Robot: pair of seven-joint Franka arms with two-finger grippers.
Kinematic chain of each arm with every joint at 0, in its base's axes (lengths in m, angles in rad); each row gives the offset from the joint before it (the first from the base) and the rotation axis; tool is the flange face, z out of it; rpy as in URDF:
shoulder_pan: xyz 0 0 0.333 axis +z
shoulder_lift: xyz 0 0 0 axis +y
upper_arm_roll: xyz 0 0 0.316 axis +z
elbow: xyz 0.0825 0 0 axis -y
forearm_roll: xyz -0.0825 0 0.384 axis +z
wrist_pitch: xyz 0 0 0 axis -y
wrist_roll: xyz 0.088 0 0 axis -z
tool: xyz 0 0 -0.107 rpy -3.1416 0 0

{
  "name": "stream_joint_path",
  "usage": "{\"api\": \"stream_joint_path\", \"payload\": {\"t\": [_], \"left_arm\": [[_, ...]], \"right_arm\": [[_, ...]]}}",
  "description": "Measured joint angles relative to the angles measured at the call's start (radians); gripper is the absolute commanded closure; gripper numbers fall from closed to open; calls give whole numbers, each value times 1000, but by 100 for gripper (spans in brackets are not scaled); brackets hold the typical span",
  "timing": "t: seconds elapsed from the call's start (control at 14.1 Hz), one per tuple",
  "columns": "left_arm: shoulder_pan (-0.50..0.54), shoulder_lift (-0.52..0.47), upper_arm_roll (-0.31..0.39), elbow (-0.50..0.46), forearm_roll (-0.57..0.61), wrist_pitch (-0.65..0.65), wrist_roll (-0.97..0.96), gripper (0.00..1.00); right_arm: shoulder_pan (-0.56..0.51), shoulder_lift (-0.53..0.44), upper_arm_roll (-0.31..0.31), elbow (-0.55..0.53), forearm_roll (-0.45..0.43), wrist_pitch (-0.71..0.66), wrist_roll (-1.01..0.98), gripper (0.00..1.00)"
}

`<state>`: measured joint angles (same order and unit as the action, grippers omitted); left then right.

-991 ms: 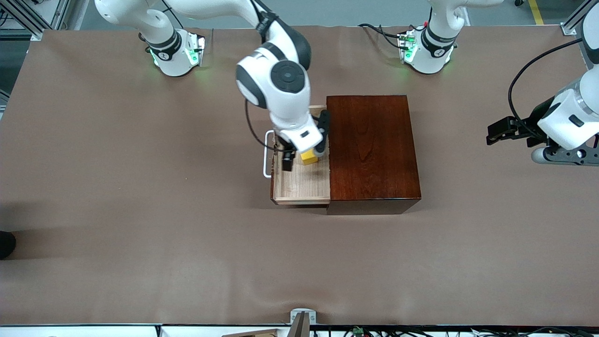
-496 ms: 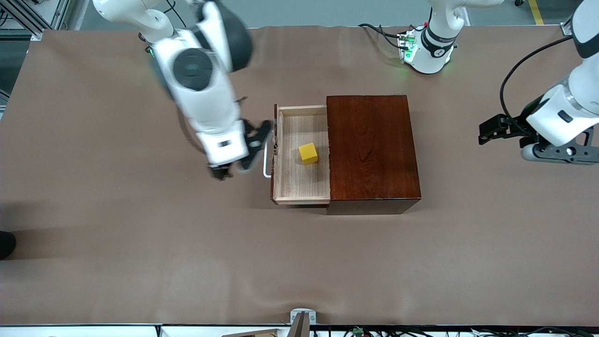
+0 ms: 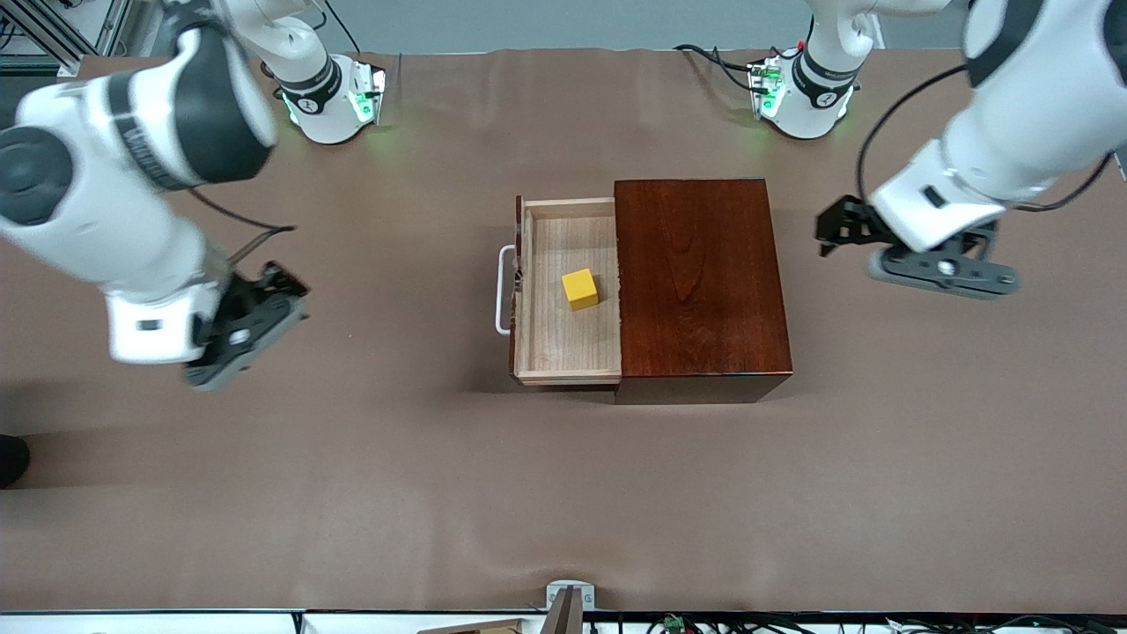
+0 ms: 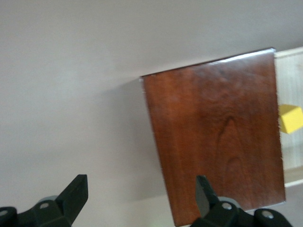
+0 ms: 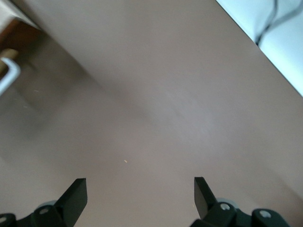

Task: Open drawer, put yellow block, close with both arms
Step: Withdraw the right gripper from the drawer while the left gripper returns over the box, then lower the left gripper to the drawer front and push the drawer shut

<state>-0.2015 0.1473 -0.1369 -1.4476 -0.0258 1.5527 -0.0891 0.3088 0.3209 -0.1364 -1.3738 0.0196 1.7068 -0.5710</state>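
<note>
The drawer [image 3: 550, 352] stands pulled out of the dark reddish-brown box [image 3: 696, 282], its white handle [image 3: 504, 291] toward the right arm's end of the table. The yellow block [image 3: 580, 288] lies on the drawer's floor, untouched. My right gripper [image 3: 286, 286] is open and empty over bare table, well clear of the handle; its wrist view shows the open gripper [image 5: 139, 184] and a bit of the handle [image 5: 7, 78]. My left gripper [image 3: 832, 231] hangs open and empty beside the box at the left arm's end. The left gripper [image 4: 140, 184] looks down on the box [image 4: 218, 142] and the block [image 4: 289, 118].
Brown cloth covers the table [image 3: 352, 493]. The two arm bases [image 3: 330, 97] [image 3: 801, 92] stand at the edge farthest from the front camera, with cables near the left arm's base. A small metal bracket [image 3: 568, 594] sits at the nearest edge.
My right gripper has let go of the yellow block in the drawer and swung away toward its own end of the table. The left arm has moved in closer to the box.
</note>
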Motion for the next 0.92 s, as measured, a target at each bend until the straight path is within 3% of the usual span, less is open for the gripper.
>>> {"api": "stream_joint_path", "payload": {"t": [0.21,0.57,0.92], "left_arm": [[-56,5,-44,0,0,1,-4,0],[-241,52,-71,0,0,90,4,0],[-404,143,-85,40,0,233,305,0]], "right_arm": [[-106,-4,0,-18,0,0,5,0],[-251,-76,0,-97,29,-12,52,0],[-300,-204,1,-205,31,-84,220,0]]}}
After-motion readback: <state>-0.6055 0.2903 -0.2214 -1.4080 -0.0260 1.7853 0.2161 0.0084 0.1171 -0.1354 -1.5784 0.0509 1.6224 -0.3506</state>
